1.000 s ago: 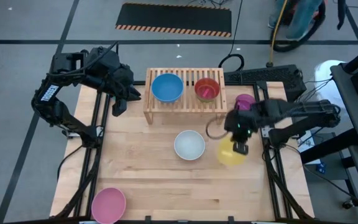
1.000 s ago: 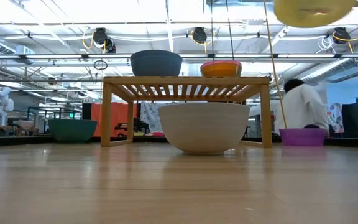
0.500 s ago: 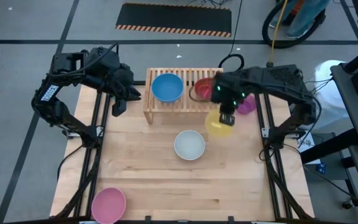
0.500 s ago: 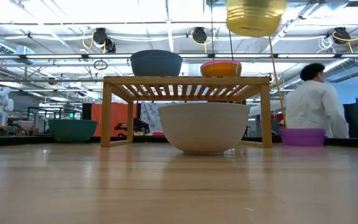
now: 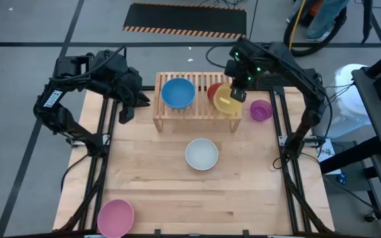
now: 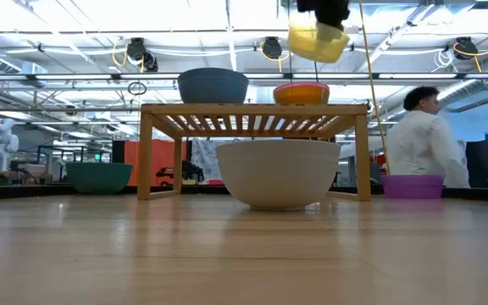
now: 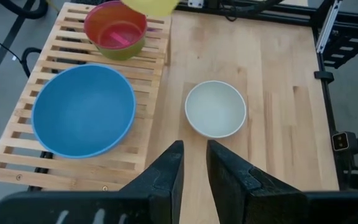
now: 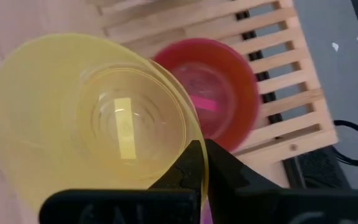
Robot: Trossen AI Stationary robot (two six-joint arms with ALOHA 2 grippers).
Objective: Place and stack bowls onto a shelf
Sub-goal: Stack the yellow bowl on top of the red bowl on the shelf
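Observation:
My right gripper [image 5: 239,92] is shut on the yellow bowl [image 5: 227,102] and hangs it in the air over the right end of the light-wood shelf [image 5: 201,111], beside the red bowl [image 8: 219,87]. In the left wrist view the red bowl [image 7: 114,28] stands on the shelf. A blue bowl [image 5: 178,92] sits on the shelf's left part. The white bowl [image 5: 202,153] stands on the table in front of the shelf. My left gripper [image 7: 194,168] waits left of the shelf, open by a narrow gap and touching nothing. My right gripper pinches the yellow bowl's rim [image 8: 191,140], one finger [image 8: 188,168] inside the bowl and the other outside. The fingers come from above, pointing down. The bowl [image 6: 316,41] is lifted clear above the shelf and hangs tilted below the fingers.
A purple bowl [image 5: 261,110] stands on the table right of the shelf, and a pink bowl [image 5: 116,217] at the near left corner. A teal bowl [image 6: 98,176] shows left of the shelf in the low view. A person [image 6: 418,135] moves behind the table.
My right gripper has carried the yellow bowl from over the table's right side, near the white bowl, toward the far edge and leftward until it is over the shelf's right end. The bowl stays lifted and tilted. The person behind the table has walked.

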